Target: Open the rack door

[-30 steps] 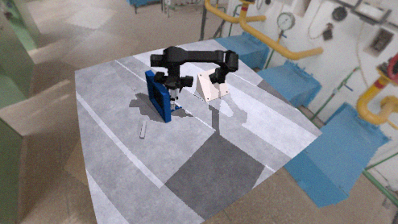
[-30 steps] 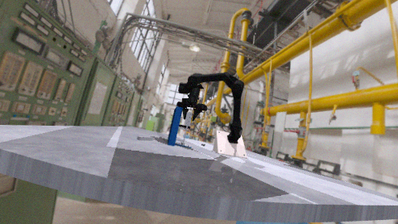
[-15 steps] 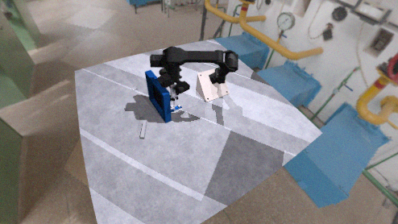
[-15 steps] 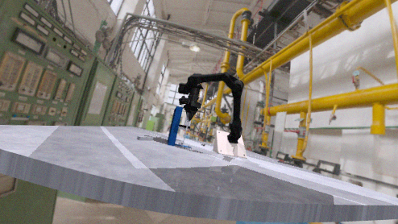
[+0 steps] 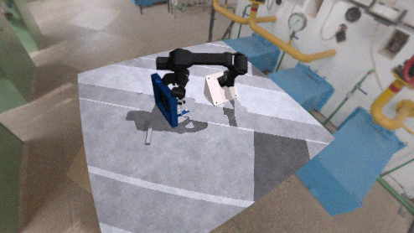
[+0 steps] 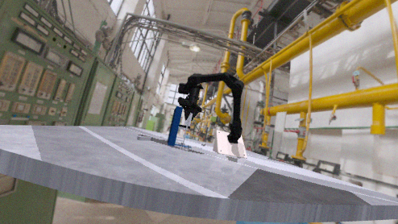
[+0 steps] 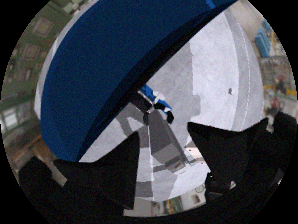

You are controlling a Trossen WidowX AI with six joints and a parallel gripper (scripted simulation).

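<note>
Standing close beside open gripper: blue frame.

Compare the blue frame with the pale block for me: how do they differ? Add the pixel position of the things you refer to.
The blue frame [image 5: 173,115] [image 6: 175,125] [image 7: 100,75] stands upright; the pale block [image 5: 213,91] [image 6: 222,147] has a sloping face. The frame surrounds an opening; the block's face is solid with small dark holes. The block carries the arm's foot; the frame does not. Both stand on the table [image 5: 168,168] [image 6: 121,161] [image 7: 215,60].

Bright, uneven light on pale surface. Dark shadows under and beside the arm. Top and exterior: grainy, slightly soft, background blurry. Wrist: round fisheye, black corners, curved edges, blue panel underlit.
</note>
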